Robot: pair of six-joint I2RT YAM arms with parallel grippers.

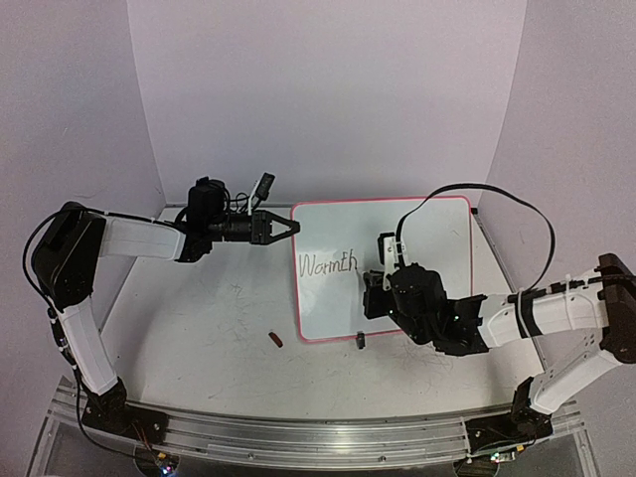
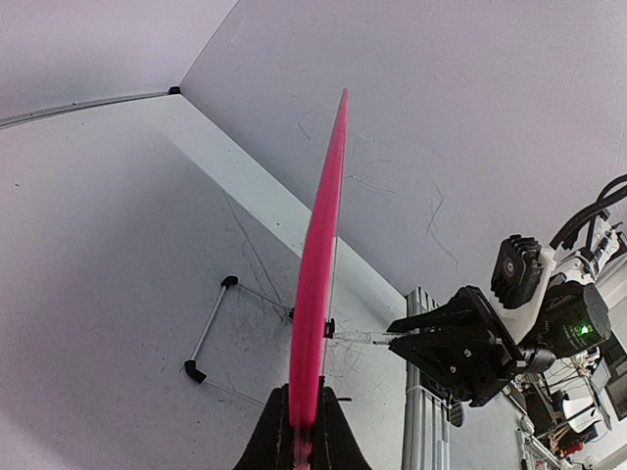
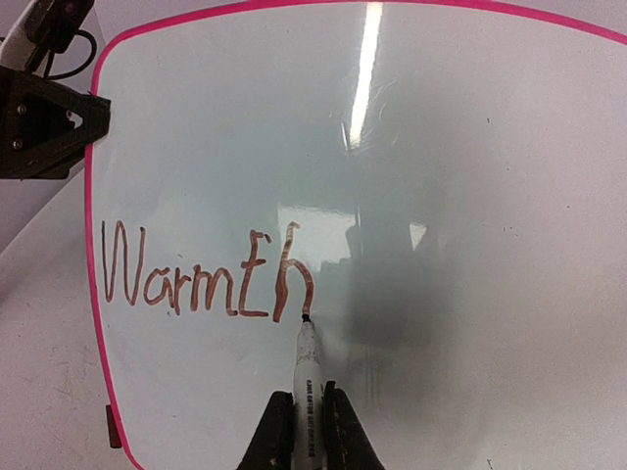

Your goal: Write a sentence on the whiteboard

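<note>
The left pincer point(image 1: 294, 228) is clamped on the upper left edge of the whiteboard point(image 1: 427, 248); the right pincer point(image 3: 308, 431) clamps a marker point(image 3: 307, 357), its tip touching the board.

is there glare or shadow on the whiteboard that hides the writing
Right wrist: a bright vertical glare streak crosses the whiteboard up and right of the writing, and a soft grey shadow lies right of the marker; the word is readable. Top external: even light, the word small. Left wrist: the pink frame is edge-on, soft up close.
</note>
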